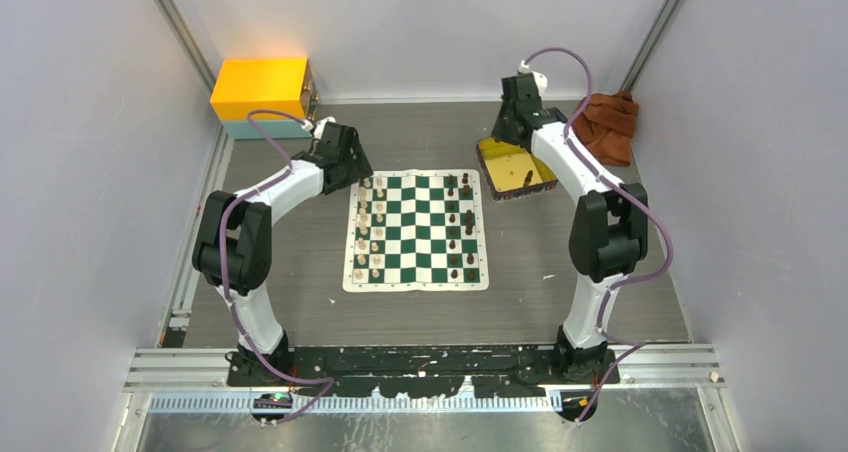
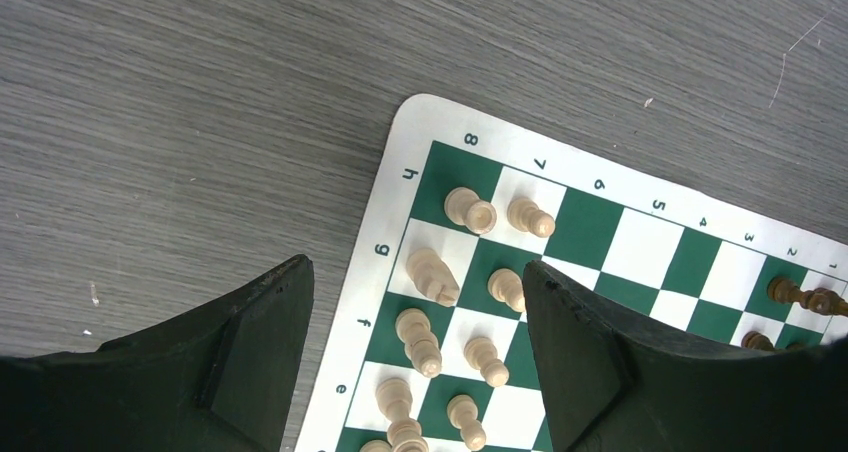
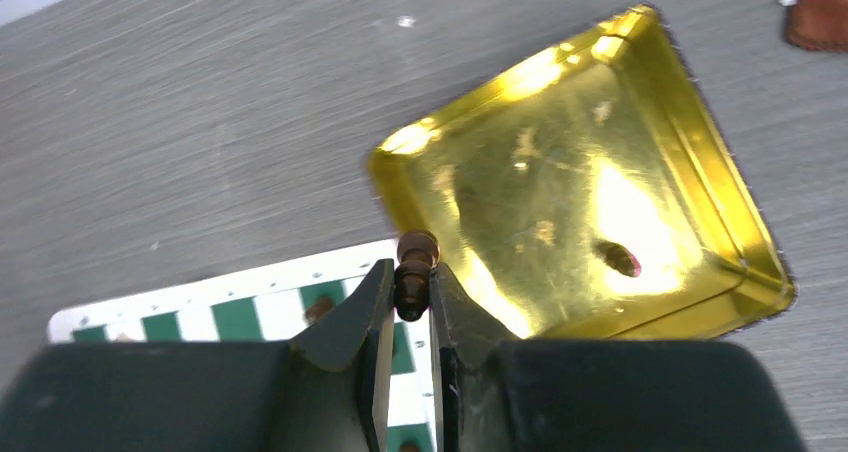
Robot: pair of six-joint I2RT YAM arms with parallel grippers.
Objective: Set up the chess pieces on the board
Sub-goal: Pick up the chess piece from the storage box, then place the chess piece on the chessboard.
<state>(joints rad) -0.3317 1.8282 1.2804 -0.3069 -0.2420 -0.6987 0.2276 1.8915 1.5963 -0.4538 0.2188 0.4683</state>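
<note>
Right gripper (image 3: 410, 302) pinches a dark chess piece (image 3: 415, 262) by the gold tray's (image 3: 560, 172) corner (board (image 3: 230, 307) just beside), left gripper (image 2: 415, 267) hangs fingers apart above cream pieces (image 2: 470, 210) at the board's corner.

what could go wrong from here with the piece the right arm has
The dark piece is pinched only at the tip of the right gripper, so it could slip or tilt when set down. The open left gripper hangs close over the cream pieces and could topple one.
</note>
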